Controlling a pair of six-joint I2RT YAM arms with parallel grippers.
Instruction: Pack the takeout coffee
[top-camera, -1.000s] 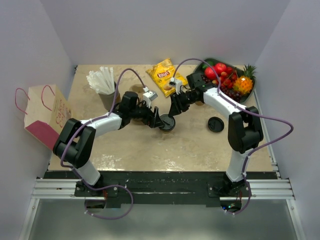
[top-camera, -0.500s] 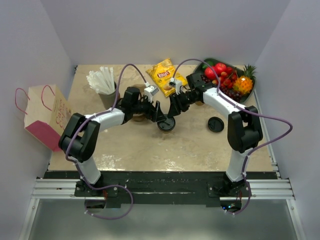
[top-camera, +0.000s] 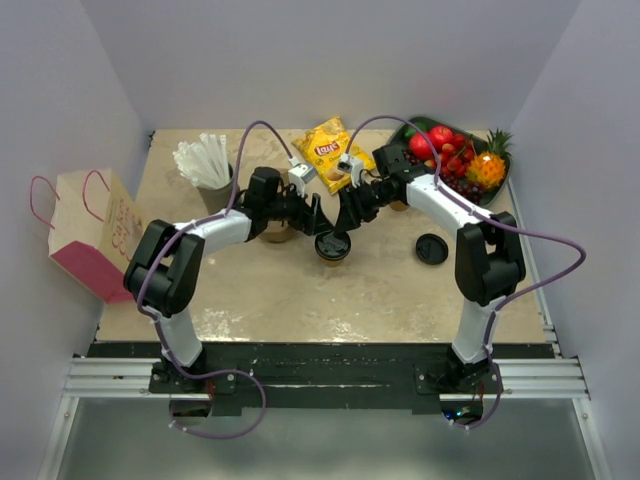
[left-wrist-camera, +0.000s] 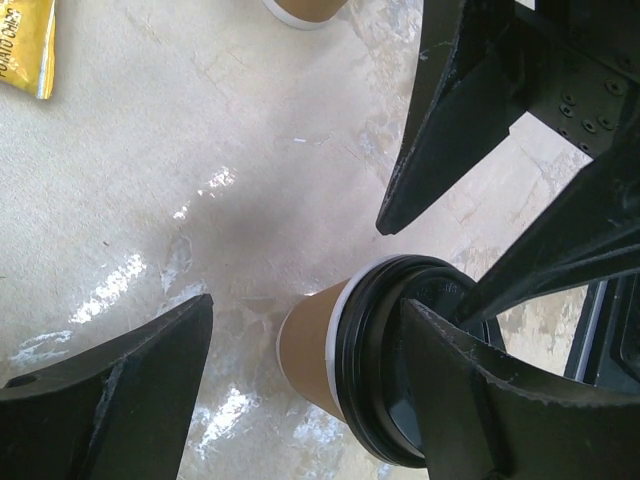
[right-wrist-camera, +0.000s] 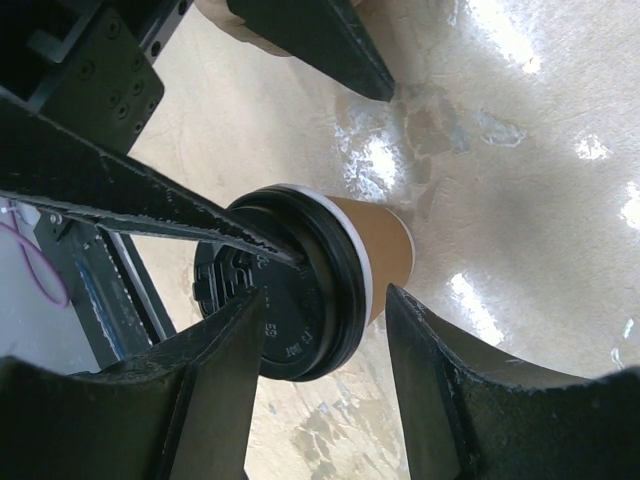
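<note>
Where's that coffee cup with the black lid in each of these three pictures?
Top view: lidded cup near the picture's centre.
Left wrist: lower centre, lid toward the right.
Right wrist: centre, lid toward the lower left.
Shared landmark: the left hand and right hand, black fingers flanking the cup in every view.

The left arm (top-camera: 205, 240) and right arm (top-camera: 445, 205) wear white shells over black joints. Purple cables (top-camera: 258, 124) loop along both. The jaws are black, tapered and scuffed, with small screws (left-wrist-camera: 585, 112) on their mounts.
</note>
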